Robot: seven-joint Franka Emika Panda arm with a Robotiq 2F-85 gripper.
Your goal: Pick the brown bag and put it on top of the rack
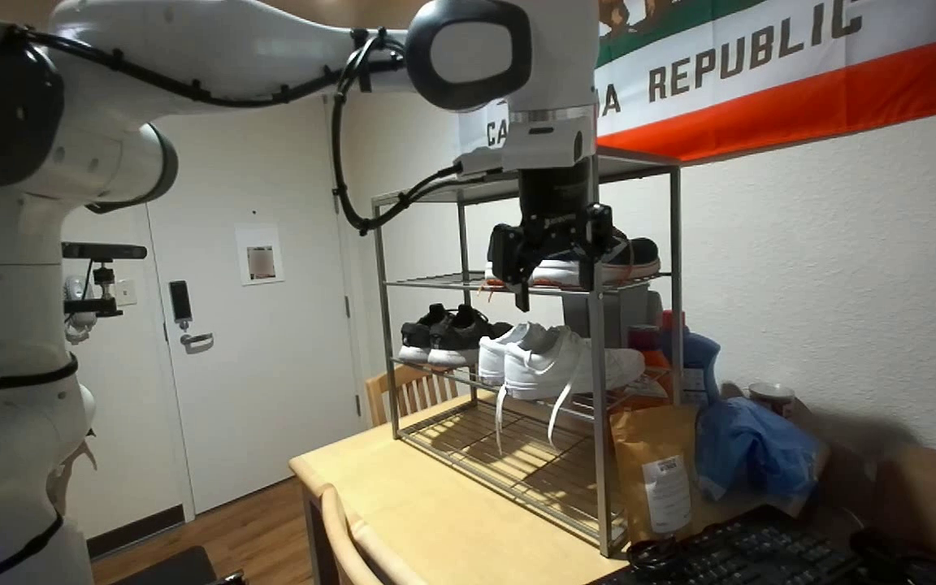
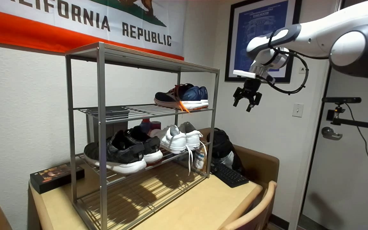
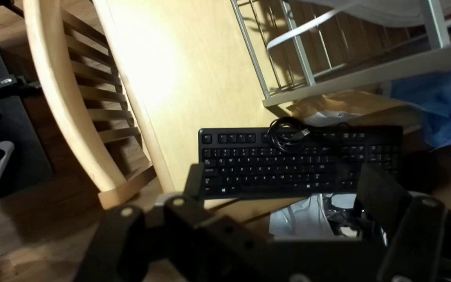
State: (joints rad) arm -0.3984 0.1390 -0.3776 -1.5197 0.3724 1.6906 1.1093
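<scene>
- The black Robotiq gripper (image 2: 242,104) hangs in the air to the right of the rack (image 2: 103,179), well apart from it in an exterior view, pointing down with its two fingers (image 3: 194,180) spread wide.
- The brown paper bag (image 1: 634,443) stands upright at the right end of the rack, just beside the near post; whether bag and post touch, I cannot tell. A white printed label (image 1: 668,496) is on its face.
- The rack is a grey metal frame with wire shelves under a flat top panel, standing on the pale wooden table (image 1: 370,479).
- On the upper wire shelf, at the right end, sit dark running shoes (image 2: 182,99) with white soles and orange laces.
- On the shelf below, black sneakers (image 2: 123,153) stand at the left and white sneakers (image 2: 173,142) at the right, white laces hanging past the shelf edge.
- A crumpled blue plastic bag (image 1: 752,451) lies just to the right of the brown paper bag.
- A black keyboard (image 3: 241,168) lies at the table's right end, near the brown paper bag, a coiled USB cable (image 3: 284,135) on top of it.
- A flat black box (image 2: 56,177) rests at the table's left end.
- A wooden chair (image 3: 55,86) stands at the table's near side.
- On the far wall, behind the rack, hangs a California Republic flag (image 2: 133,19).
</scene>
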